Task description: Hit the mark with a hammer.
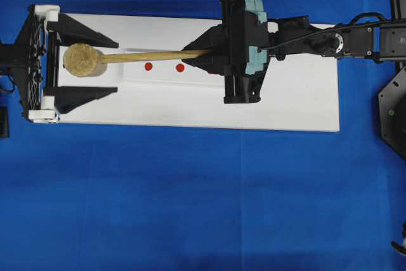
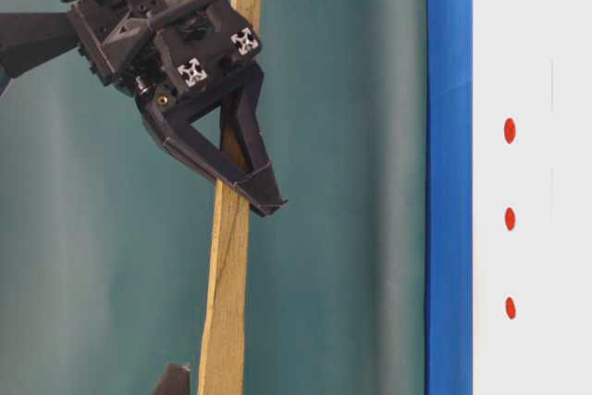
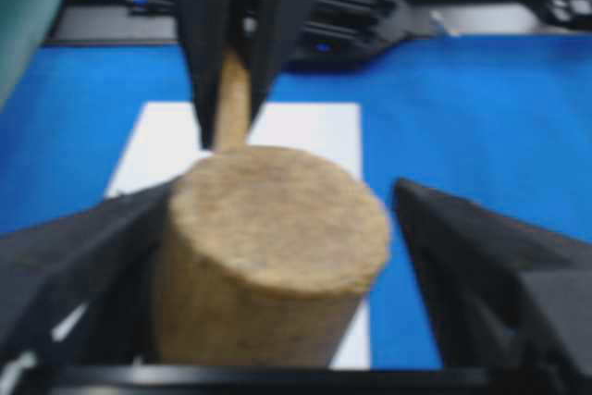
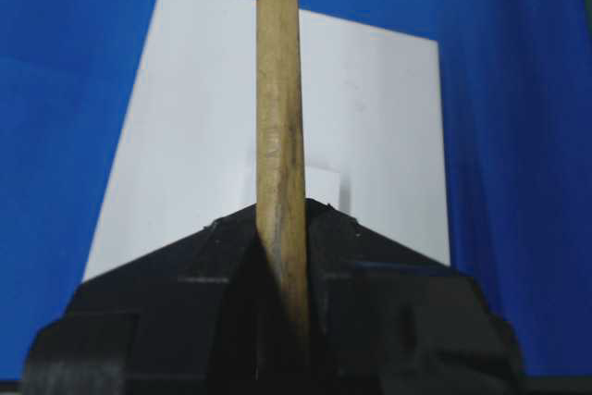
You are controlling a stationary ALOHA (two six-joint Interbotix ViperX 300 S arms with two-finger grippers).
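Observation:
The hammer is a light-brown wooden mallet. Its head (image 1: 82, 60) is at the left end of the white board (image 1: 298, 99) and its handle (image 1: 152, 56) runs right. My right gripper (image 1: 190, 55) is shut on the handle and holds it off the board, as the table-level view (image 2: 259, 190) and the right wrist view (image 4: 282, 215) show. My left gripper (image 1: 118, 68) is open, with the head (image 3: 277, 247) between its fingers (image 3: 92, 256). Red marks (image 1: 148, 66) (image 1: 180, 67) lie on the board just beside the handle. Three marks (image 2: 510, 219) show in the table-level view.
The board lies on a blue table cover (image 1: 190, 207). A thin raised white strip (image 1: 171, 77) on the board carries the red marks. The right arm (image 1: 342, 39) reaches in from the right edge.

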